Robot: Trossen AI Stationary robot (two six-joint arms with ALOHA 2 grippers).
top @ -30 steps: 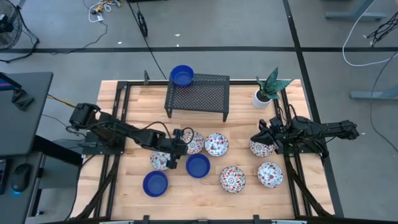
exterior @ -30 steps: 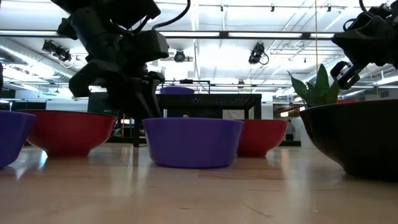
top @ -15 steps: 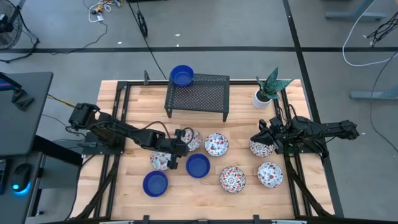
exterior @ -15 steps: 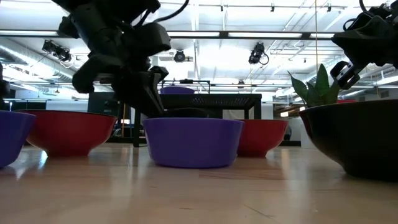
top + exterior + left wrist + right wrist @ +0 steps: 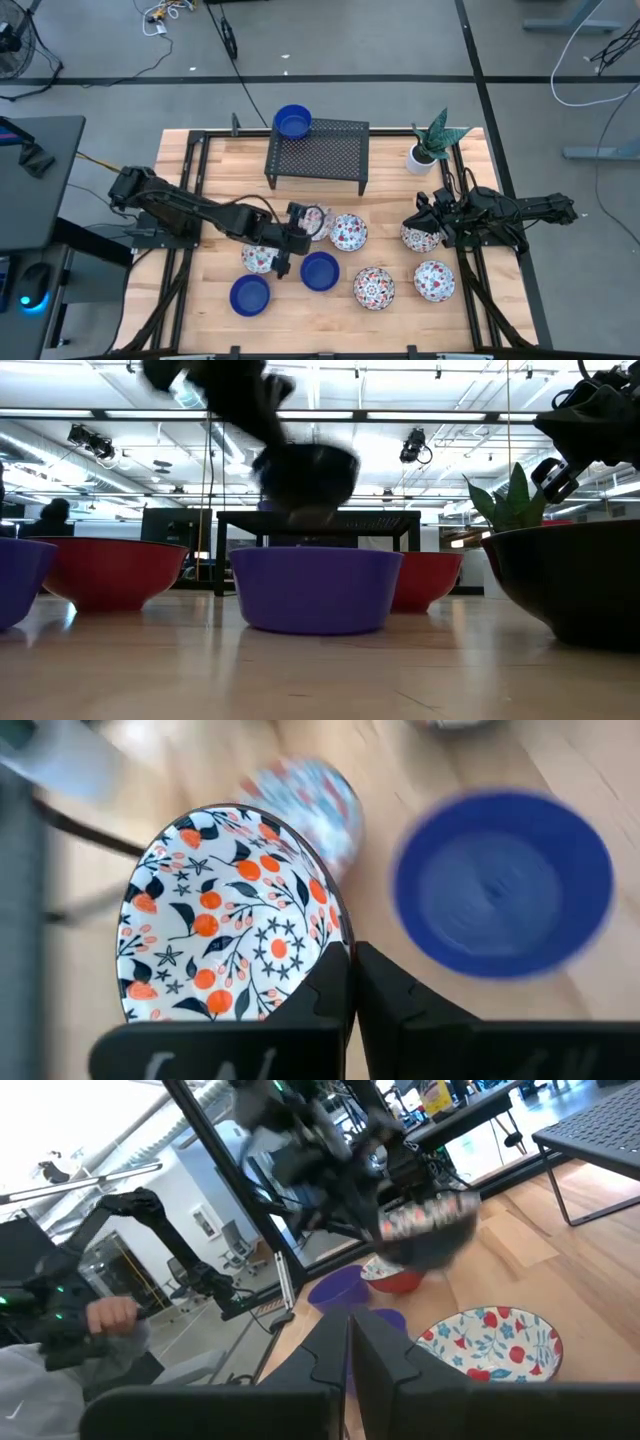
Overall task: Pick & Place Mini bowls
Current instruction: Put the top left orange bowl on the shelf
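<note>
My left gripper point(image 5: 300, 230) is shut on a floral mini bowl point(image 5: 314, 221), which shows blurred in the air point(image 5: 305, 472) in the low view. My right gripper point(image 5: 422, 226) is shut and hovers well above another floral bowl point(image 5: 420, 238), touching nothing; that bowl point(image 5: 490, 1345) sits on its base on the wood. More floral bowls point(image 5: 348, 232) point(image 5: 373, 288) point(image 5: 434, 281) point(image 5: 258, 258) and two blue bowls point(image 5: 319, 268) point(image 5: 249, 295) rest on the table. A third blue bowl point(image 5: 292, 122) sits on the black rack. My left gripper holds the floral bowl by its rim point(image 5: 338, 935), on the side toward the table's left. One finger point(image 5: 322, 995) is inside the bowl and the other outside, reaching down from above. The bowl is lifted clear of the table, above the blue bowl point(image 5: 312, 588).
A black mesh rack point(image 5: 318, 155) stands at the far middle of the table. A potted plant point(image 5: 432, 145) is at the far right corner. Black frame rails point(image 5: 196, 190) run along both table sides. A person shows beyond the table point(image 5: 100, 1330).
My left gripper has risen from table height and carried the floral bowl up with it, so the bowl now hangs clear above the blue bowl. It has also shifted slightly toward the table's right. My right arm has kept still.
</note>
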